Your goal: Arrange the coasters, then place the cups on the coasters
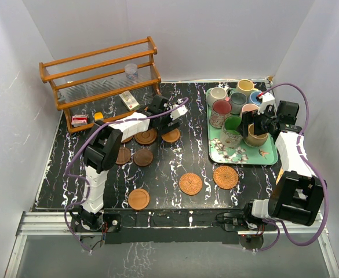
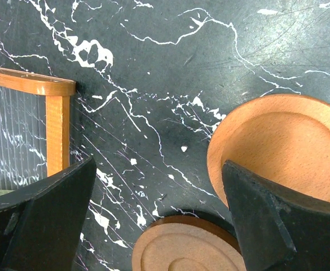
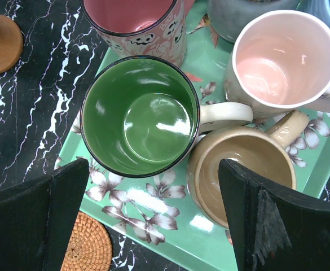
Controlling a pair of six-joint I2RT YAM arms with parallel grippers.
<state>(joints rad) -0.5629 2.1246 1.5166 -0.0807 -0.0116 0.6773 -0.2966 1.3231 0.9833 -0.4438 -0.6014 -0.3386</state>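
Over the floral tray (image 3: 170,226) our right gripper (image 3: 153,166) gapes empty, green mug (image 3: 139,116) between its fingers — coasters first, so we should shift our left gripper (image 2: 159,165), equally wide, until the pale rimmed coaster (image 2: 283,152) under its right finger sits centred.

A: What lies on the black marble table (image 1: 175,165) around the left gripper (image 2: 159,164)?
B: An orange coaster (image 2: 283,147) beneath one finger, a brown coaster (image 2: 181,251) just beside it, and the wooden rack (image 2: 57,124) beyond the other finger.
A: And the right gripper (image 3: 153,164)?
B: The green tray (image 3: 153,223) lies under it, with a wicker coaster (image 3: 88,248) just off the tray's edge.
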